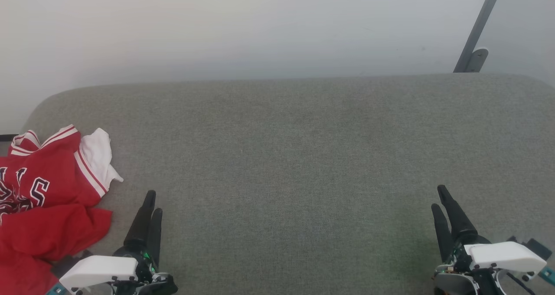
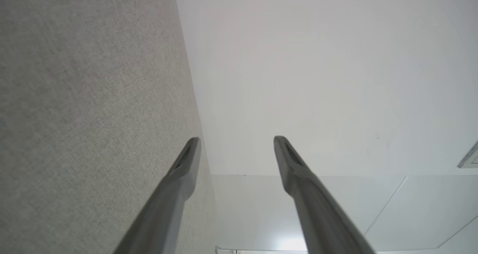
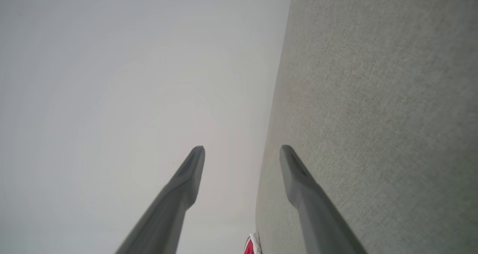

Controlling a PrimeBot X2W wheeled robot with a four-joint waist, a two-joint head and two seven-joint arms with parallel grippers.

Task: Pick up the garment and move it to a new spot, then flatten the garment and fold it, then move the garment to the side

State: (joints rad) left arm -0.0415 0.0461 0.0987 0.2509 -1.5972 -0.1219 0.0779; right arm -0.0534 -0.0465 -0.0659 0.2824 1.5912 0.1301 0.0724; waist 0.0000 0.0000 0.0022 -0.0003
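The garment (image 1: pixel 47 191), a red shirt with a white sleeve, striped trim and dark lettering, lies crumpled at the left edge of the grey cushioned surface (image 1: pixel 295 156). A small red and white bit of the garment (image 3: pixel 252 246) peeks in at the bottom of the right wrist view. My left gripper (image 1: pixel 153 201) hovers just right of the garment, open and empty; its fingers (image 2: pixel 185 160) stand wide apart in the left wrist view. My right gripper (image 1: pixel 439 197) hovers open and empty at the lower right, far from the garment, its fingers (image 3: pixel 194 164) spread.
A white wall (image 1: pixel 260 26) rises behind the surface. A grey metal bar with a bracket (image 1: pixel 477 34) leans at the back right. The surface has rounded far corners.
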